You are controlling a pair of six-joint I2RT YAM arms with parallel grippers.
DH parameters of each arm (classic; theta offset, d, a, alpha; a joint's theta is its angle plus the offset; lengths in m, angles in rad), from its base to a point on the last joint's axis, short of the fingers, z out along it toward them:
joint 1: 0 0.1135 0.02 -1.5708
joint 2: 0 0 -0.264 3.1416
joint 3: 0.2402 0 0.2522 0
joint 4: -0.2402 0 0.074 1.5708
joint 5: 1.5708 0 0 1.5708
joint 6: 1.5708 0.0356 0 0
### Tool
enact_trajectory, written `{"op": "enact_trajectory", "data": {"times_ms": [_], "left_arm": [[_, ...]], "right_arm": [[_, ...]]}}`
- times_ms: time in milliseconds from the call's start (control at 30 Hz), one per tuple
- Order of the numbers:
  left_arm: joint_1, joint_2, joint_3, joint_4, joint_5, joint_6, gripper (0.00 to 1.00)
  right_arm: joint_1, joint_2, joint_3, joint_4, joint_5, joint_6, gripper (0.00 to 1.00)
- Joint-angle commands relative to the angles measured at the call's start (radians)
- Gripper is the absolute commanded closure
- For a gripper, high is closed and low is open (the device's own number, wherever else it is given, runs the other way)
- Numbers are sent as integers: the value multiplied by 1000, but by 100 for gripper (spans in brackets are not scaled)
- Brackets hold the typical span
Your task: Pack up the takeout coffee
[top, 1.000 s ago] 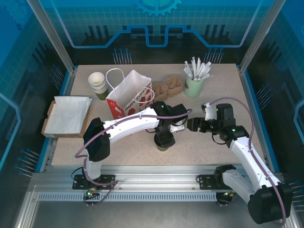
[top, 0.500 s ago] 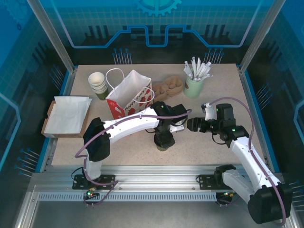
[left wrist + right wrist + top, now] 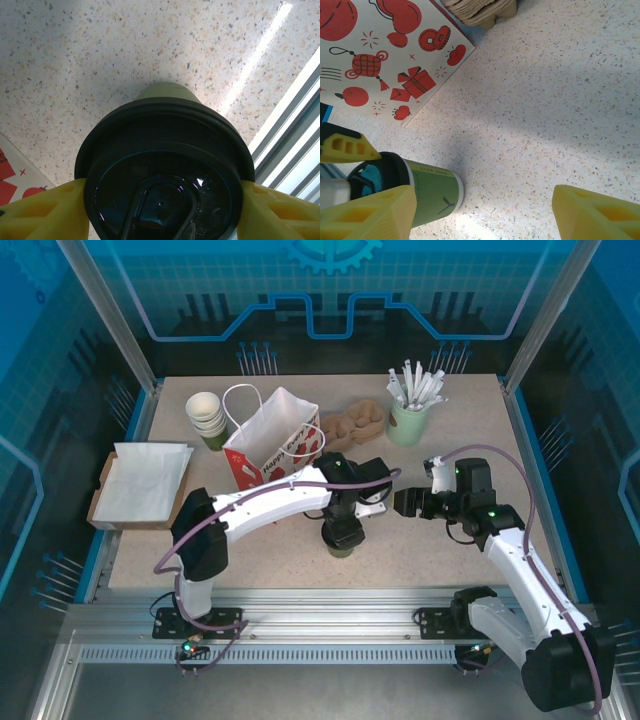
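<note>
The coffee [image 3: 160,150] stands upright on the table [image 3: 450,550], near the middle of its front edge, in front of the bag [image 3: 275,440] and apart from it. The black lid is on, and the olive-green wall shows below it.

The left gripper [image 3: 345,530] comes down on the coffee from above. Its yellow fingers [image 3: 45,210] sit one on each side of the lid and press against its rim, so the jaws are clamped on the lid.

The right gripper [image 3: 482,215] hangs just to the right of the coffee and faces it. Its jaws are wide apart, with bare table between them.

The red-and-white bag stands open, handles up. A brown pulp tray [image 3: 355,423] lies just to its right. A stack of white cups [image 3: 207,415] is to the left of the bag. A mint cup [image 3: 408,420] of white sticks stands towards the back right. A flat box [image 3: 140,485] with white paper lies at the left edge.
</note>
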Motion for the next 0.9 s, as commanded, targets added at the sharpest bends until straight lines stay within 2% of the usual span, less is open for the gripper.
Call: {"op": "enact_trajectory", "data": {"times_ms": [0,200,433,600,867], "left_arm": [[9,-126,16,-60,1,23,47],[21,-271,116,-90,27,41,50],[86,-384,322,-92,33,57,54],[202,-439,433,-54,54,39,56],[472,-440,493,-105,37,13,56]], "right_arm": [[1,-16,31,-8,-8,-7,27],[59,39,135,15,42,11,27],[153,178,333,32,107,14,27],[215,273,450,27,156,-1,27],[284,430,609,42,169,-6,27]]}}
